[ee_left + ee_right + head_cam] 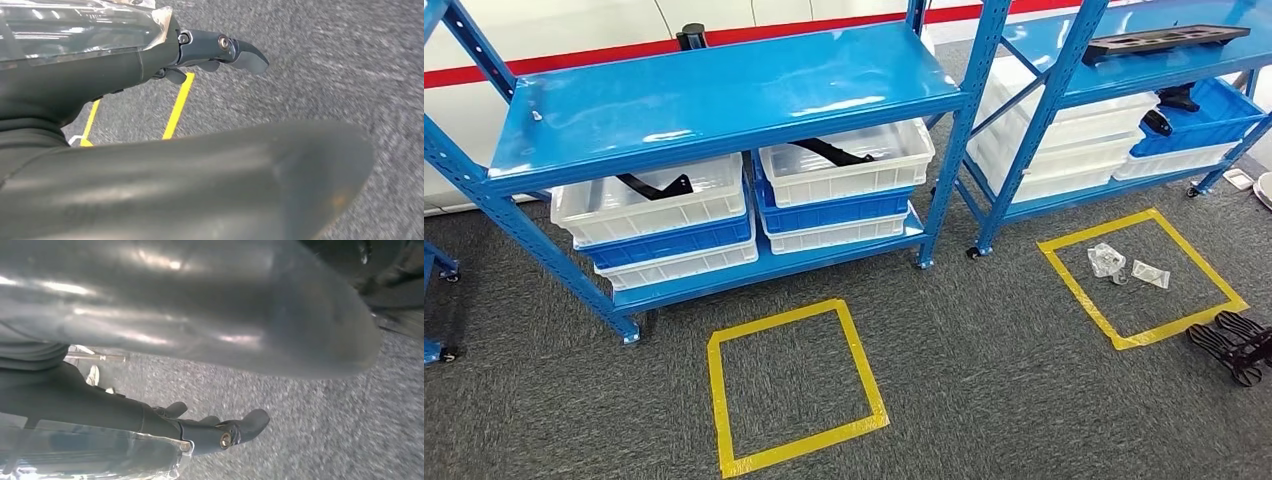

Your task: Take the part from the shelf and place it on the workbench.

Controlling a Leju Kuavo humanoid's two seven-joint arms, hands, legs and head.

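A blue shelf unit (724, 95) stands ahead of me with stacked white and blue bins on its lower level. One black curved part (656, 186) lies in the left white bin (649, 205), and another black part (832, 152) lies in the right white bin (844, 160). On the second shelf unit to the right, a long black part (1166, 42) rests on the top level. My left hand (75, 90) hangs over the grey carpet, its fingers (225, 50) stretched out and holding nothing. My right hand (75, 400) hangs the same way, fingers (235, 430) extended and empty.
Two yellow tape squares mark the carpet, one (716, 400) in front of the left shelf and one (1074, 285) before the right shelf. Clear plastic bags (1109, 260) lie in the right square. A black plastic object (1234, 345) sits at the right edge.
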